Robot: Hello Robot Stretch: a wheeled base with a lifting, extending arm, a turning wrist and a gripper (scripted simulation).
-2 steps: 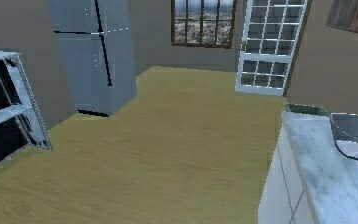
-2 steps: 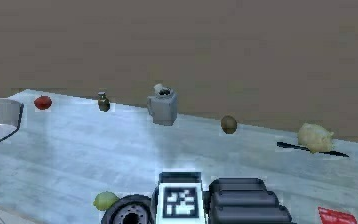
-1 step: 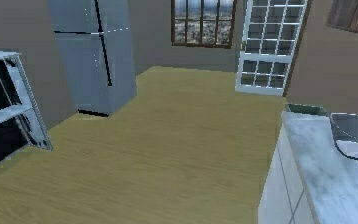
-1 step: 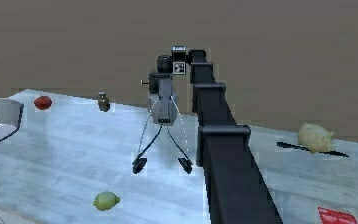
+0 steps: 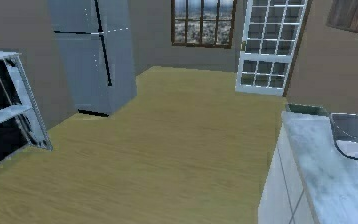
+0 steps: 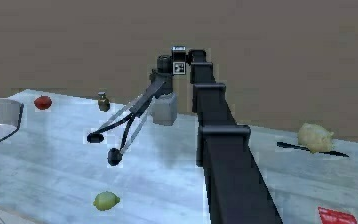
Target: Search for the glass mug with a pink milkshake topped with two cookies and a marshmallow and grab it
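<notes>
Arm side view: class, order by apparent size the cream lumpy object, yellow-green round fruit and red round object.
Cream lumpy object
Yellow-green round fruit, though nearness may enlarge it
Red round object

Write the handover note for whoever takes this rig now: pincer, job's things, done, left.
Pincer: out over the marble counter, holds nothing.
Things: a pale upright container stands beside the arm; I cannot tell whether it is the mug. A red thing and a small brown thing lie nearer the sink.
Done: nothing grabbed.
Left: confirm the mug, grab it.
</notes>
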